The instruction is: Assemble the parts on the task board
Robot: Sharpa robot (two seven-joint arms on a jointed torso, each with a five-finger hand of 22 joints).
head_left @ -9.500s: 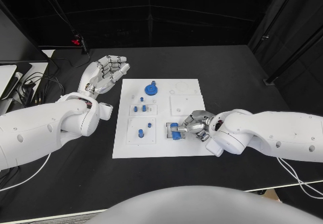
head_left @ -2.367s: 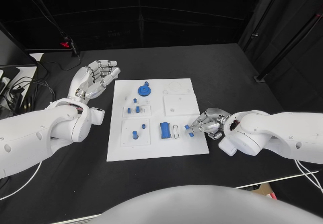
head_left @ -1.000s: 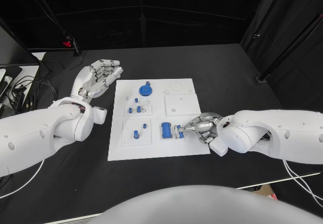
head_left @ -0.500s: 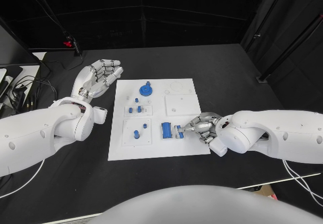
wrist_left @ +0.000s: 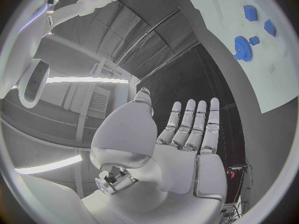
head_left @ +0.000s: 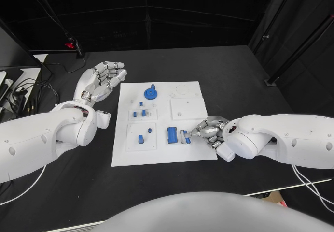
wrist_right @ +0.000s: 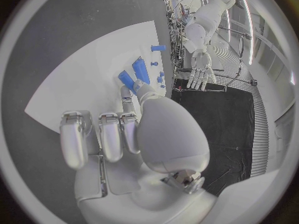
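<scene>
Head view: part (head_left: 186, 137) at right hand (head_left: 207, 131)

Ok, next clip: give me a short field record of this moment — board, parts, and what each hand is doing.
task board: white plate in the middle of the black table
blue gear: at the board's far end
long blue block: near the board's middle, lying flat
small blue part: beside the long block, pinched by the right hand
blue pegs: several standing on the board's left side
left hand: off the board to its left, fingers extended, holding nothing
right hand: over the board's right edge, fingertips on the small blue part
</scene>
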